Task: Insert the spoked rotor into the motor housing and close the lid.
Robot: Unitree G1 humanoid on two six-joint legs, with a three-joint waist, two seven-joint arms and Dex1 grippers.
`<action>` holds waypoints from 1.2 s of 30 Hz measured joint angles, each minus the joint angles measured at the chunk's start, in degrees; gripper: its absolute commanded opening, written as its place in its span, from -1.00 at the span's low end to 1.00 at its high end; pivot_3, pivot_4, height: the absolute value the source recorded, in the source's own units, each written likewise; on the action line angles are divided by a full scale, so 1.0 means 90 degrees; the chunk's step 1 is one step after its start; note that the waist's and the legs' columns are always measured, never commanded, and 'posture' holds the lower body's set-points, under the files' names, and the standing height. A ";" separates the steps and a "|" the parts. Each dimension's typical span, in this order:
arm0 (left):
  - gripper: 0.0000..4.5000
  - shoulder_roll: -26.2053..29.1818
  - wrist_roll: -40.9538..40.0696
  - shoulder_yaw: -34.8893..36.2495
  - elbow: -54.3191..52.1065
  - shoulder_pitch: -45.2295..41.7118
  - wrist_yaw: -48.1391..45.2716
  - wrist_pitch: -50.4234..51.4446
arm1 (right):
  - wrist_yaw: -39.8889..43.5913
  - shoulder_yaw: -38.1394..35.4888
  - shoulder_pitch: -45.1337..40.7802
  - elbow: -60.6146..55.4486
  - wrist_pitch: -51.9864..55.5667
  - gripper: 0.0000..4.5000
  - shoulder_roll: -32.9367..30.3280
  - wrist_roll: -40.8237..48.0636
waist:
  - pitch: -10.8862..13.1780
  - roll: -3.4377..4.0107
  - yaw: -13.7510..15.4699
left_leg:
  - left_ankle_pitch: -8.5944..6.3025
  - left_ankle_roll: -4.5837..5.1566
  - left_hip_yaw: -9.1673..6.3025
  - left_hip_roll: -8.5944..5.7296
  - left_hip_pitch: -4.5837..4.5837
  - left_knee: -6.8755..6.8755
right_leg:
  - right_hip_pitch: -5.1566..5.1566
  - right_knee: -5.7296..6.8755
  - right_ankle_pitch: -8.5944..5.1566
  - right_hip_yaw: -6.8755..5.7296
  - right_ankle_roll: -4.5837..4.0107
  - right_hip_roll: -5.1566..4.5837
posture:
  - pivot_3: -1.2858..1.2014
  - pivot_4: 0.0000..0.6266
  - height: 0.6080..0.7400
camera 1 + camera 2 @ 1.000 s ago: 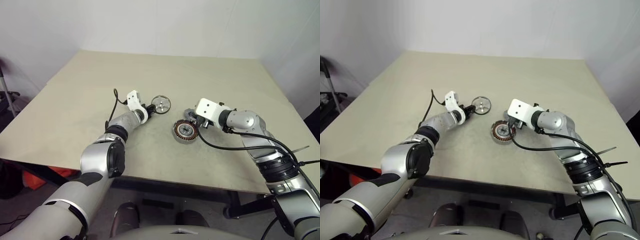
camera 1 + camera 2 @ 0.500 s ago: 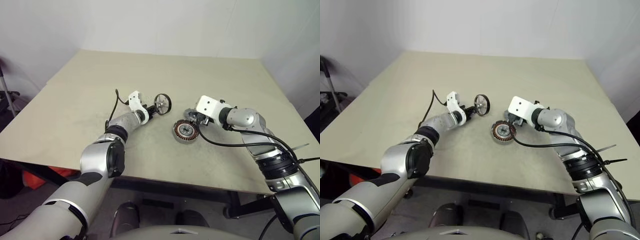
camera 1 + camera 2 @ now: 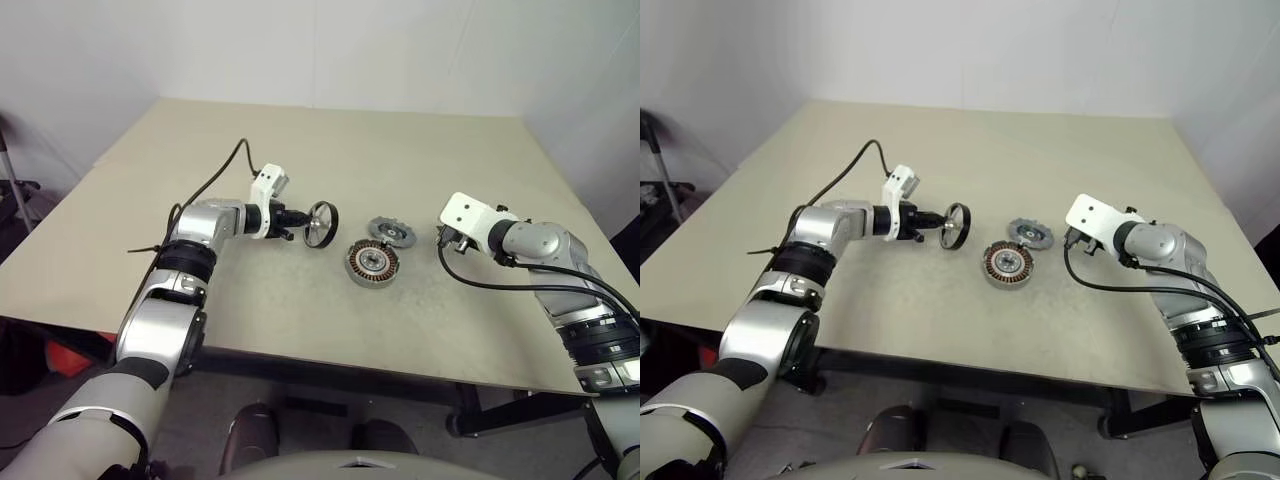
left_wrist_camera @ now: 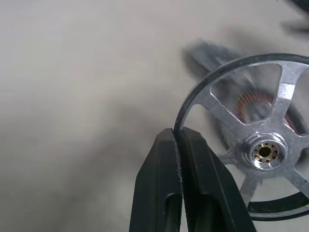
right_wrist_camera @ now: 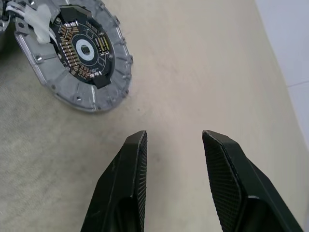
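Note:
My left gripper (image 4: 177,136) is shut on the dark rim of the spoked rotor (image 3: 320,222), which hangs upright above the table, left of the motor housing (image 3: 373,264). In the left wrist view the rotor's (image 4: 260,145) silver spokes and hub show, with copper windings blurred behind them. The housing lies flat on the table with its copper ring facing up. The lid (image 3: 391,232) lies just behind it; the right wrist view shows the lid (image 5: 79,53) with a dark circuit board inside. My right gripper (image 5: 174,140) stands open over bare table, to the right of the lid.
The beige table (image 3: 330,150) stretches wide behind the parts. Its front edge (image 3: 330,358) runs well in front of the housing. A white wall stands behind, and a black cable trails from each wrist.
My left gripper lifted the rotor off the table, tipped it upright and drew it back toward the housing. My right gripper pulled away to the right, uncovering the lid.

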 measured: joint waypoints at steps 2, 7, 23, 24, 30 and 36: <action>-0.99 0.0051 0.0219 -0.0442 -0.0081 -0.0032 -0.0328 -0.0233 | -0.0034 -0.0004 0.0006 -0.0020 0.0004 -0.19 0.0000 0.0001 | 0.0000 0.0000 -0.0002 | 0.0002 -0.0003 0.0001 0.0000 0.0002 0.0000 | 0.0001 0.0001 0.0000 0.0001 0.0000 0.0000 | 0.03 -1.00 1.00; -0.99 -0.0109 0.0903 -0.1077 0.0675 -0.0435 -0.0603 -0.1744 | -0.0091 -0.0086 0.0252 -0.0321 0.0113 -0.19 0.0009 0.0014 | 0.0000 0.0000 0.0016 | 0.0003 -0.0004 -0.0001 -0.0001 0.0000 0.0002 | 0.0003 0.0001 0.0001 0.0000 0.0001 0.0001 | 0.03 -1.00 1.00; -0.99 -0.1253 0.2236 -0.1486 0.3619 -0.2134 -0.0951 -0.5174 | -0.0538 -0.0423 0.1265 -0.1535 0.1023 -0.19 0.0122 0.0017 | -0.0001 0.0001 0.0196 | 0.0001 0.0000 0.0000 -0.0005 0.0005 0.0001 | 0.0003 0.0001 0.0001 0.0001 0.0003 -0.0004 | 0.03 -1.00 1.00; -0.99 -0.1305 0.2333 -0.1504 0.3733 -0.2169 -0.0913 -0.5276 | -0.0572 -0.0455 0.1361 -0.1620 0.1094 -0.19 0.0121 0.0016 | -0.0001 0.0001 0.0222 | 0.0001 0.0000 -0.0001 -0.0005 0.0005 0.0002 | 0.0003 0.0001 0.0001 0.0001 0.0003 -0.0005 | 0.03 -1.00 1.00; -0.99 -0.1645 0.2714 -0.1511 0.4092 -0.2455 -0.0493 -0.5544 | -0.0739 -0.0774 0.1984 -0.2273 0.1478 -0.19 0.0125 0.0018 | 0.0000 0.0001 0.0320 | 0.0000 0.0000 -0.0001 -0.0007 0.0006 0.0003 | 0.0006 0.0002 0.0002 0.0000 0.0004 -0.0009 | 0.03 -1.00 1.00; -0.99 -0.1825 0.2874 -0.1488 0.4221 -0.2599 -0.0214 -0.5582 | -0.0835 -0.0905 0.2261 -0.2516 0.1730 -0.19 0.0135 0.0018 | -0.0001 0.0002 0.0299 | 0.0001 -0.0002 -0.0001 -0.0007 0.0010 0.0002 | 0.0006 0.0003 0.0002 0.0001 0.0004 -0.0009 | 0.03 -1.00 1.00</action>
